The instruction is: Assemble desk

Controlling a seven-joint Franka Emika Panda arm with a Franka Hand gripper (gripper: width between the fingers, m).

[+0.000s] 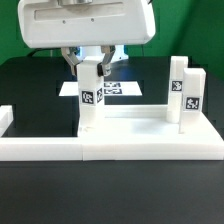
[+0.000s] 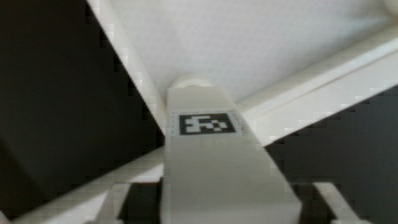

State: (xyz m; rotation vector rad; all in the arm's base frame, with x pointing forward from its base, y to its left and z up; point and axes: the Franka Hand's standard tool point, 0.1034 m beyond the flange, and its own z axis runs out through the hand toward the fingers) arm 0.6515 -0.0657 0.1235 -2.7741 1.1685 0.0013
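The white desk top (image 1: 150,124) lies flat with two tagged legs (image 1: 178,90) (image 1: 193,97) standing upright at its end on the exterior view's right. A third white leg (image 1: 90,100) with a tag stands upright at the top's corner on the exterior view's left. My gripper (image 1: 90,68) comes straight down over it, a finger on each side of its upper end, shut on it. In the wrist view the leg (image 2: 217,150) runs between my fingers (image 2: 331,205) and the gripper (image 2: 228,205) holds it over the desk top (image 2: 267,40). The fourth leg is out of view.
The long low white border rail (image 1: 110,150) runs across the middle of the black table, with a low side piece running back at the exterior view's left. The marker board (image 1: 125,88) lies behind the desk top.
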